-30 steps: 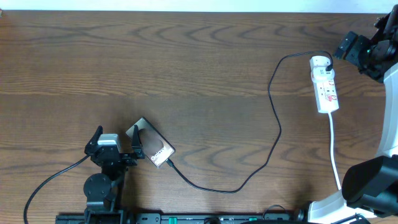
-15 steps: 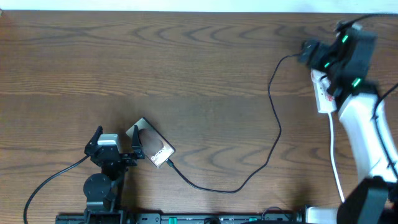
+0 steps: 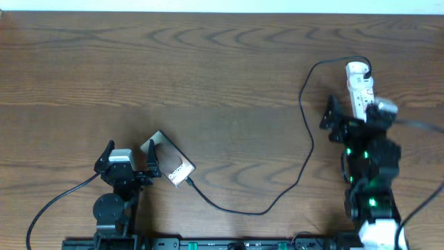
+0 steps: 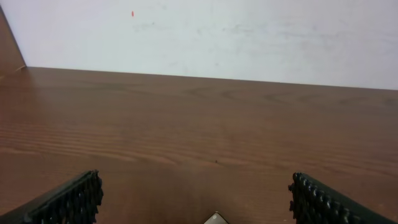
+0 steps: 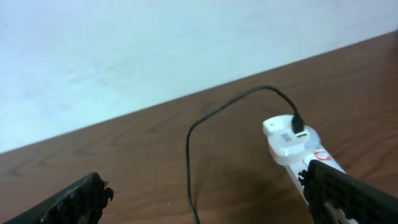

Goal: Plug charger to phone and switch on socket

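Observation:
The bronze-brown phone (image 3: pixel 171 165) lies flat at the front left; only a corner shows in the left wrist view (image 4: pixel 216 218). My left gripper (image 3: pixel 127 157) is open and empty, its right finger right beside the phone's left edge. The black charger cable (image 3: pixel 310 149) runs from the phone's lower right end in a long loop up to the white socket (image 3: pixel 359 82). It enters the socket's rounded far end (image 5: pixel 298 132). My right gripper (image 3: pixel 352 112) is open and empty, just in front of the socket (image 5: pixel 286 142), with the cable (image 5: pixel 188 158) on the table to the left of its fingers.
The wooden table (image 3: pixel 222 76) stretches bare to the back edge and a white wall (image 4: pixel 249 37). The socket's near end and white cord are hidden under my right arm (image 3: pixel 371 173). A thick black arm cable (image 3: pixel 55 205) trails at the front left.
My right arm has swung from the far right corner across the socket and down to the front of it. The left arm, phone and cable have not moved.

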Robot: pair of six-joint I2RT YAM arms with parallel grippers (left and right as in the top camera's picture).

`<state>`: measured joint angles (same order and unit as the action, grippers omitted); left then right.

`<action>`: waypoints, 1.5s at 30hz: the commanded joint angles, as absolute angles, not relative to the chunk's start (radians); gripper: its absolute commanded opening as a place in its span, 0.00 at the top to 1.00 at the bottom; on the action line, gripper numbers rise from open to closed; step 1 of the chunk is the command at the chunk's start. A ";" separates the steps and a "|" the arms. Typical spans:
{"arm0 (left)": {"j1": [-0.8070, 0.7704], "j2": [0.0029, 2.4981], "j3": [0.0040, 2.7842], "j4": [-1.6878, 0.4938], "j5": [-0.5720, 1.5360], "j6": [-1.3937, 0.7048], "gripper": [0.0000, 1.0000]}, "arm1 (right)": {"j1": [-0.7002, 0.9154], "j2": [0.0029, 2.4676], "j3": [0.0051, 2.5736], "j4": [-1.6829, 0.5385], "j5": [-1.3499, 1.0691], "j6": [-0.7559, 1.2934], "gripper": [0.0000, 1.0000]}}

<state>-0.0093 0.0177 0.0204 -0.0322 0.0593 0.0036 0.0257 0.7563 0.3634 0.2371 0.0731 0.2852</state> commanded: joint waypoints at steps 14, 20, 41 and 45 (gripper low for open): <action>-0.005 0.012 0.004 -0.070 0.052 0.003 0.05 | 0.054 0.163 0.003 0.216 0.126 0.290 0.01; -0.005 0.012 0.004 -0.070 0.052 0.003 0.05 | 0.054 0.007 0.006 -0.034 0.125 0.231 0.01; -0.005 0.012 0.004 -0.070 0.052 0.003 0.05 | 0.054 0.005 0.006 -0.072 0.046 -0.102 0.01; -0.005 0.012 0.004 -0.070 0.052 0.003 0.05 | 0.054 0.006 0.006 -0.072 0.046 -0.102 0.01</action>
<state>-0.0090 0.0170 0.0212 -0.0334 0.0563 0.0036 0.0456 0.0143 0.0071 -0.0669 0.0563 -0.0868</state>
